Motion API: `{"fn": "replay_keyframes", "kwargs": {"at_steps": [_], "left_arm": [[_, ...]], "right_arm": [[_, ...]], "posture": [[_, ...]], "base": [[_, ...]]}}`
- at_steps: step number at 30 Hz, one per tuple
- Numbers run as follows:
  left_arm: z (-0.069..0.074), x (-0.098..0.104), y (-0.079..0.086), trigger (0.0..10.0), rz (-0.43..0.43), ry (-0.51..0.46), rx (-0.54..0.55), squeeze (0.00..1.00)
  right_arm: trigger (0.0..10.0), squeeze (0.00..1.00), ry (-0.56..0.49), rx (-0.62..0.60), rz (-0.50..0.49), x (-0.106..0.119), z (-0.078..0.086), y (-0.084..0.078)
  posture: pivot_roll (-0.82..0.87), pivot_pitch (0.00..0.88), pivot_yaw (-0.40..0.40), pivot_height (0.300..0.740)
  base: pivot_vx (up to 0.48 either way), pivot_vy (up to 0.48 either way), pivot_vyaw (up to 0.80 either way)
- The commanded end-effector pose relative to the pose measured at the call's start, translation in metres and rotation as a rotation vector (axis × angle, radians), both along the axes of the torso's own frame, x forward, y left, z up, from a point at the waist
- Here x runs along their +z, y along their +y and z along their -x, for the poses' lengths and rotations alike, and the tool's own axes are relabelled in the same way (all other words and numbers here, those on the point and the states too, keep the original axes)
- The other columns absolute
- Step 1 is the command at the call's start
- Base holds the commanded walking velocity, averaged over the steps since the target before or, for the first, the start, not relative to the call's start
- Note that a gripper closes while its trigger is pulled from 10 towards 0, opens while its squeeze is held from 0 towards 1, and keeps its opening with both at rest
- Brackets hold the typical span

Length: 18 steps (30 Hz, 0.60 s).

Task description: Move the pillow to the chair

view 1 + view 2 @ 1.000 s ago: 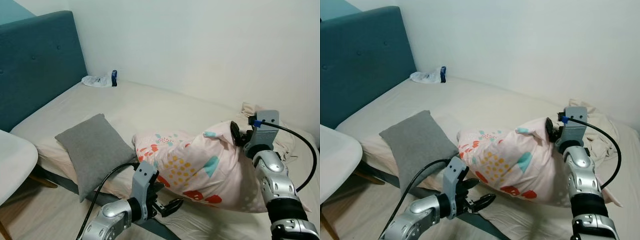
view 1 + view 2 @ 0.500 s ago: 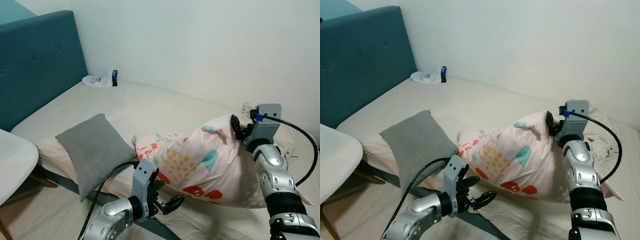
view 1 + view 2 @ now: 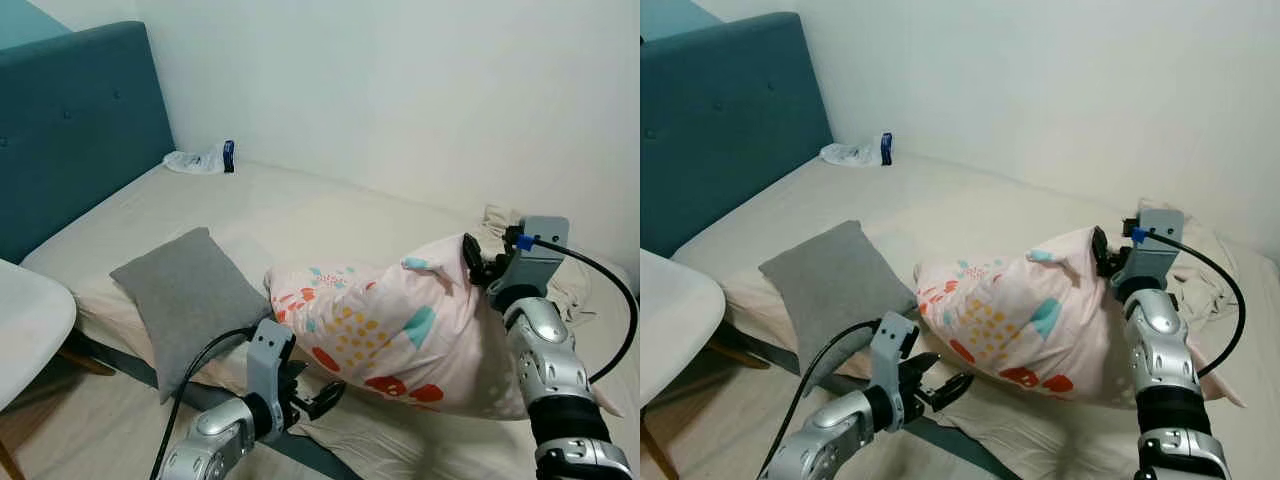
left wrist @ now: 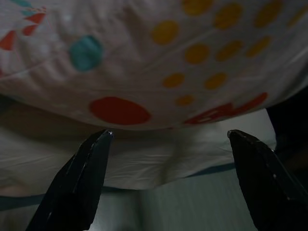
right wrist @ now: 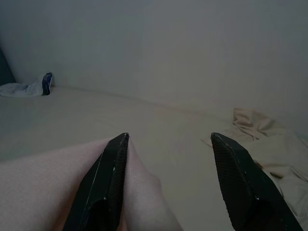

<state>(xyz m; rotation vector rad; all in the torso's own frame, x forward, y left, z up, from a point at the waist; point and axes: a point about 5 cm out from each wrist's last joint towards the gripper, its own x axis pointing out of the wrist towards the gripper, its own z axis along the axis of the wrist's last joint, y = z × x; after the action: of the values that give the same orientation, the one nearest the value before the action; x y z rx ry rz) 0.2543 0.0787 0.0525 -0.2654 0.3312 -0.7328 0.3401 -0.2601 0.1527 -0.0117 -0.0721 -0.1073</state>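
Observation:
A pink pillow (image 3: 400, 330) with coloured dots and shapes lies at the front edge of the bed (image 3: 330, 215), its right end bunched up high. My right gripper (image 3: 474, 262) is pressed against that raised end. In the right wrist view its fingers (image 5: 108, 183) stand wide apart, open, with pink fabric beside one of them. My left gripper (image 3: 325, 398) is open, low in front of the bed, just under the pillow's front edge; the left wrist view has the dotted pillow (image 4: 159, 57) above the spread fingers (image 4: 82, 178). The white chair (image 3: 25, 320) sits at the far left.
A grey cushion (image 3: 185, 295) lies on the bed left of the pillow. A teal headboard (image 3: 70, 120) rises at the left. A plastic bag with a dark bottle (image 3: 205, 160) rests by the wall. Crumpled beige bedding (image 3: 580, 285) lies behind my right arm.
The pillow's right end rose with my right gripper half a second ago and has sunk slightly since. My left gripper has drawn back to the left, away from the pillow.

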Motion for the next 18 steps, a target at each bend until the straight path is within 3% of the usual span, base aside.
{"fn": "replay_keyframes", "kwargs": {"at_steps": [1,2,3,4,5,7,8,11,12,17,18], "left_arm": [[-0.002,-0.003,0.002,10.0,-0.009,0.008,0.033,0.0],[-0.003,-0.004,0.004,10.0,-0.015,0.011,0.051,0.0],[-0.004,-0.005,0.005,10.0,-0.017,0.012,0.063,0.0],[-0.005,-0.005,0.006,10.0,-0.019,0.013,0.072,0.0],[-0.005,-0.006,0.006,10.0,-0.019,0.013,0.077,0.0],[-0.005,-0.006,0.007,10.0,-0.019,0.013,0.085,0.0],[-0.006,-0.007,0.007,10.0,-0.018,0.014,0.093,0.0],[-0.006,-0.007,0.008,10.0,-0.019,0.015,0.097,0.0],[-0.006,-0.007,0.008,10.0,-0.02,0.015,0.1,0.0],[-0.006,-0.009,0.009,10.0,-0.029,0.016,0.113,0.0],[-0.006,-0.01,0.009,10.0,-0.03,0.017,0.117,0.0]], "right_arm": [[10.0,0.0,-0.008,-0.001,-0.015,0.004,-0.003,0.002],[0.0,0.0,-0.007,0.016,-0.008,0.005,-0.005,0.003],[0.0,0.0,-0.007,0.016,-0.004,0.006,-0.006,0.003],[1.2,0.0,0.0,0.008,-0.004,0.006,-0.007,0.003],[10.0,0.0,0.003,-0.002,-0.005,0.006,-0.007,0.002],[10.0,0.0,0.002,0.009,-0.008,0.006,-0.007,0.002],[0.0,0.0,-0.004,0.019,-0.008,0.006,-0.007,0.002],[0.0,0.0,-0.003,-0.001,-0.008,0.006,-0.006,0.001],[10.0,0.0,0.001,-0.016,-0.007,0.006,-0.006,0.0],[10.0,0.0,0.013,-0.029,-0.002,0.003,-0.005,-0.002],[10.0,0.0,0.061,-0.06,0.023,-0.004,-0.003,-0.005]], "posture": [[0.05,0.016,-0.062,0.74],[0.05,0.017,-0.065,0.74],[0.05,0.017,-0.065,0.74],[0.05,0.017,-0.065,0.74],[0.05,0.017,-0.066,0.74],[0.05,0.017,-0.065,0.74],[0.05,0.017,-0.066,0.74],[0.05,0.017,-0.065,0.74],[0.05,0.017,-0.065,0.74],[0.05,0.019,-0.064,0.74],[0.05,0.019,-0.062,0.74]], "base": [[0.0,0.0,0.0],[0.0,0.0,0.0],[0.0,0.0,0.0],[0.0,0.0,0.0],[0.0,0.0,0.0],[0.0,0.0,0.0],[0.0,0.0,0.0],[0.0,0.0,0.0],[0.0,0.0,0.0],[0.0,0.0,0.0],[0.0,0.0,0.0]]}}
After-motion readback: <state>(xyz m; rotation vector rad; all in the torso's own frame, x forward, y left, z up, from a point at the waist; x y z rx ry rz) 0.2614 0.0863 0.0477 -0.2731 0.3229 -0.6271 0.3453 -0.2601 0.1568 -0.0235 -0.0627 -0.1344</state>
